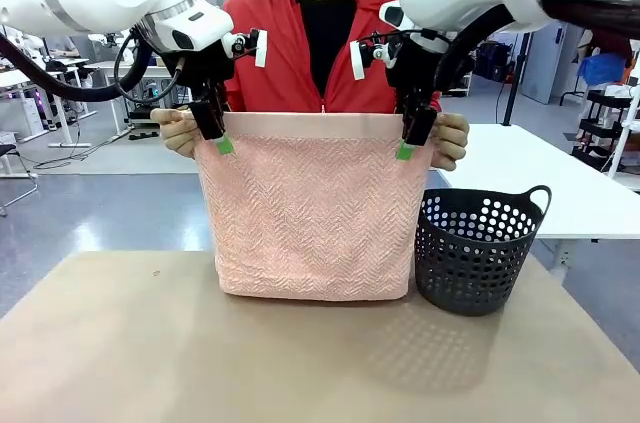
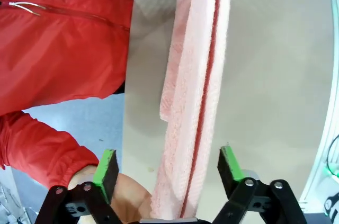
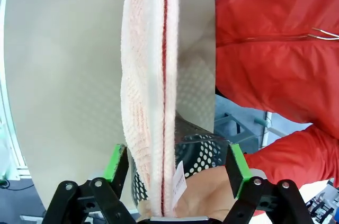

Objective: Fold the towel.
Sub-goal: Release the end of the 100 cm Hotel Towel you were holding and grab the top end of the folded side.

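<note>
A person holds the salmon-pink towel [image 1: 310,223] up by its top corners, so it hangs doubled with its lower edge on the table. My left gripper [image 1: 218,138] stands open astride the top left corner, just beside the person's hand [image 1: 178,131]. In the left wrist view the towel's edge [image 2: 196,102] runs between the spread green pads [image 2: 106,168] of my left gripper [image 2: 168,163] without touching them. My right gripper [image 1: 410,143] straddles the top right corner next to the other hand [image 1: 452,138]. In the right wrist view the right gripper [image 3: 176,158] is open, and the towel [image 3: 151,91] hangs between the parted pads.
A dark grey perforated basket [image 1: 475,248] stands on the tan table [image 1: 120,343] just right of the towel, and its rim [image 3: 204,155] lies under my right gripper. The person in a red jacket [image 1: 290,53] stands close behind the towel. The near half of the table is free.
</note>
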`<state>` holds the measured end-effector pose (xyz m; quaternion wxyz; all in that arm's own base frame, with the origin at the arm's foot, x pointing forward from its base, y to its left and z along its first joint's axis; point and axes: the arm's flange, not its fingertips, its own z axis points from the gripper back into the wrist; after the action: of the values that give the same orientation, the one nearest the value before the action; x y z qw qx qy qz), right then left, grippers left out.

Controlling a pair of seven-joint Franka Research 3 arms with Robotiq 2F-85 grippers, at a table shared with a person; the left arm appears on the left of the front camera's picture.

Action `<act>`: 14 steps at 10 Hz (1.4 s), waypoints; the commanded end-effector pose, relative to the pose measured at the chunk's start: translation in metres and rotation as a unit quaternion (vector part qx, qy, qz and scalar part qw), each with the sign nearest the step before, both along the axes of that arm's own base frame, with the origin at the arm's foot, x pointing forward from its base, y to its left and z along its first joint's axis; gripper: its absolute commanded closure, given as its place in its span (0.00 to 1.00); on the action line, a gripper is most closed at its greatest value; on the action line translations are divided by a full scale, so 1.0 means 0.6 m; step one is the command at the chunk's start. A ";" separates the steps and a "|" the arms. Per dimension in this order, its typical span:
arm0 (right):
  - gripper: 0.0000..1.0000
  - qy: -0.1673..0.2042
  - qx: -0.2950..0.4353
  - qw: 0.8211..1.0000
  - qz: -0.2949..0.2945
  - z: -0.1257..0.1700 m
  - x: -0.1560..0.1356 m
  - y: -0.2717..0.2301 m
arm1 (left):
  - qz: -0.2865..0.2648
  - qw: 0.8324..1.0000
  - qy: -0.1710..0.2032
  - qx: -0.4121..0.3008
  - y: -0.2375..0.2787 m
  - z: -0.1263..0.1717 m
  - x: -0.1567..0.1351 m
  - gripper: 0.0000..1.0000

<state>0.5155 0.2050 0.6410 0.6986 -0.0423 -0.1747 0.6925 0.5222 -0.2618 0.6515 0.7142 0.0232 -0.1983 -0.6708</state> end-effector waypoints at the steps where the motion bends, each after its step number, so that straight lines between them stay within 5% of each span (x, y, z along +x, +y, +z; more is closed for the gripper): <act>1: 0.68 0.002 -0.004 1.000 0.006 0.014 0.005 0.001 | -0.012 1.000 0.013 -0.002 0.001 0.011 0.001 0.59; 2: 1.00 0.002 -0.003 1.000 0.005 0.016 0.005 0.003 | -0.013 1.000 0.015 -0.002 0.001 0.013 -0.001 1.00; 3: 1.00 0.004 -0.004 1.000 0.006 0.017 0.005 0.003 | -0.012 1.000 0.018 -0.001 0.000 0.015 -0.001 0.63; 4: 0.76 0.006 -0.005 1.000 0.006 0.018 0.006 0.003 | -0.007 1.000 0.021 0.000 0.002 0.016 0.000 1.00; 6: 1.00 0.010 -0.004 1.000 0.007 0.022 0.007 0.006 | 0.003 1.000 0.023 0.003 0.007 0.024 0.001 1.00; 11: 1.00 0.040 0.024 0.999 0.009 -0.021 0.035 -0.002 | -0.016 0.998 0.048 -0.034 0.018 0.000 -0.013 1.00; 14: 1.00 0.015 0.007 1.000 -0.002 0.007 0.013 0.002 | 0.004 1.000 0.025 -0.016 0.008 0.017 -0.003 1.00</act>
<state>0.5260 0.2048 0.6426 0.7043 -0.0216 -0.1679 0.6894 0.5210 -0.2555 0.6589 0.7218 -0.0119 -0.1905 -0.6653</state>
